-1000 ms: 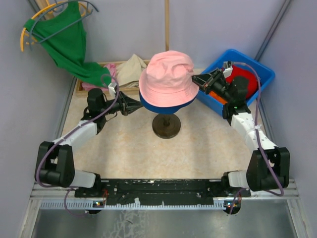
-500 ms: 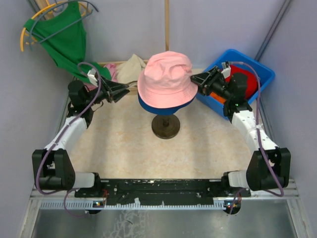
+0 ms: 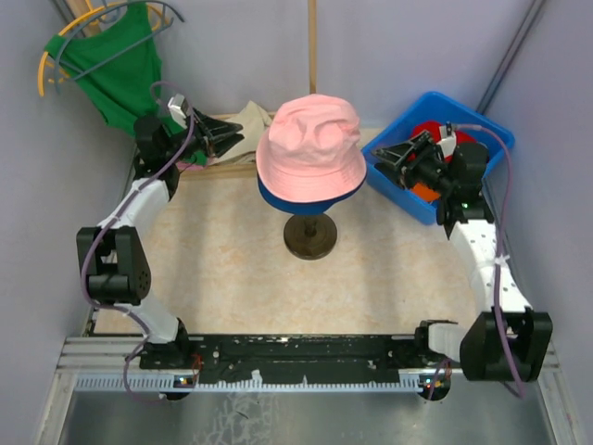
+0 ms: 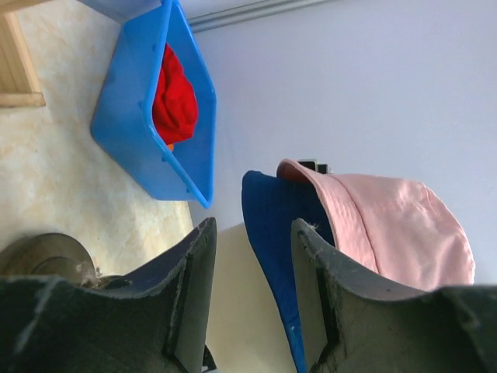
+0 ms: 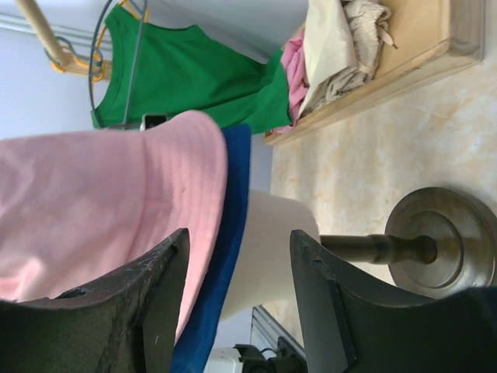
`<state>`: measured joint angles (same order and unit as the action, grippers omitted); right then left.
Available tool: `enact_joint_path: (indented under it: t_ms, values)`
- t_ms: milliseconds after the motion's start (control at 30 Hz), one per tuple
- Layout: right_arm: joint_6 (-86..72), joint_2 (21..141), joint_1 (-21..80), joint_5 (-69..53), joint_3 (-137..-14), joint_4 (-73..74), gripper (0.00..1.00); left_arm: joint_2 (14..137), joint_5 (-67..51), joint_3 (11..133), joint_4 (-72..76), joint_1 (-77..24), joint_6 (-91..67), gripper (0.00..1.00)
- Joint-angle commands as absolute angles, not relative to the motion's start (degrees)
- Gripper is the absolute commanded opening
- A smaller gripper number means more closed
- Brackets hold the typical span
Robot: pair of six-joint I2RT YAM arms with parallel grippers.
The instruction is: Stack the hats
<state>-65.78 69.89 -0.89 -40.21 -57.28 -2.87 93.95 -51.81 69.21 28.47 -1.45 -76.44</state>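
A pink bucket hat [image 3: 310, 148] sits on top of a navy blue hat [image 3: 306, 198] on the stand [image 3: 310, 236] in the middle. My left gripper [image 3: 232, 139] is open and empty, off the hats' left side, by the wooden tray. My right gripper [image 3: 382, 159] is open and empty over the blue bin's near corner, right of the hats. A red hat [image 3: 435, 134] and an orange hat [image 3: 424, 192] lie in the bin. The left wrist view shows the blue brim [image 4: 272, 233] and the pink hat [image 4: 388, 225] beyond my left gripper [image 4: 252, 233]. In the right wrist view both hats, pink [image 5: 101, 210] and blue [image 5: 233, 217], lie beyond my right gripper [image 5: 239, 237].
The blue bin [image 3: 482, 130] stands at the back right. A wooden tray [image 3: 236, 167] with beige and pink cloths [image 3: 246, 125] lies at the back left. A green garment [image 3: 120, 79] on a hanger hangs in the left corner. Walls close in on both sides.
Both grippers have opened and drawn back from the pink hat's brim. The left arm swung back-left toward the tray, the right one back over the blue bin.
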Motion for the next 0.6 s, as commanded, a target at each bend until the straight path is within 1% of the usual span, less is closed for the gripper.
enact_joint_path:
  t_ms: [0, 133, 333, 433, 567]
  values:
    - [-65.3, 61.4, -1.0, -39.5, -55.6, -0.6, 0.54, 99.1, -54.8, 77.2, 30.6, -0.9, -75.0, 0.5]
    - [-69.8, 52.4, -1.0, -39.3, -52.4, 1.5, 0.54, 104.9, -57.5, 83.2, 30.4, -0.8, -75.3, 0.49]
    - [-79.1, 39.9, 0.4, -38.7, -47.9, 5.4, 0.55, 109.9, -59.7, 90.4, 31.7, -1.3, -76.1, 0.49]
    - [-82.5, 37.2, 7.3, -34.1, -46.6, 5.1, 0.55, 111.6, -61.2, 93.5, 31.7, -2.2, -76.3, 0.49]
    - [-82.4, 38.5, 19.5, -23.9, -46.0, 4.4, 0.55, 112.6, -62.0, 94.8, 32.7, -3.4, -77.4, 0.49]
